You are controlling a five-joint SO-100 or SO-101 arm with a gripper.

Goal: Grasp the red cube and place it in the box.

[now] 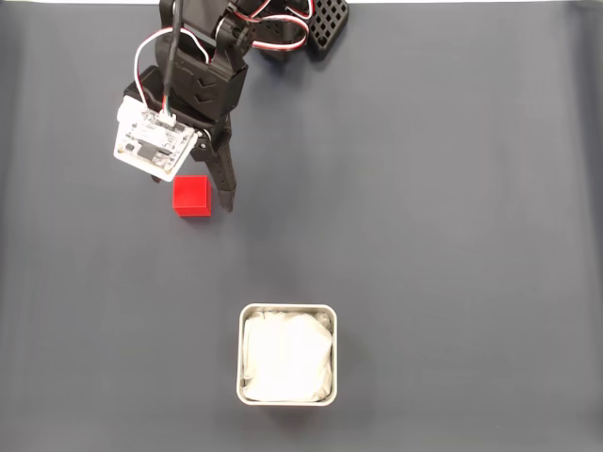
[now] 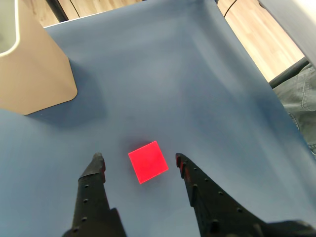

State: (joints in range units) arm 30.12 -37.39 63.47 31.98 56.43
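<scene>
The red cube [image 1: 191, 196] rests on the blue-grey mat, left of centre in the fixed view. My gripper [image 1: 193, 194] reaches down around it, open, with one black finger [image 1: 224, 184] just right of the cube and the other hidden under the wrist's white circuit board [image 1: 151, 141]. In the wrist view the red cube [image 2: 148, 162] lies between the two spread fingertips of the gripper [image 2: 138, 158], touching neither. The box [image 1: 286, 309], a pale tin lined with white paper, stands well below the cube in the fixed view; the wall of the box [image 2: 34, 69] shows at upper left in the wrist view.
A black perforated part [image 1: 326, 23] sits by the arm's base at the top edge. The mat [image 1: 452, 235] is bare to the right. In the wrist view the mat's far edge meets wooden floor [image 2: 256, 39], with grey cloth [image 2: 301, 98] at right.
</scene>
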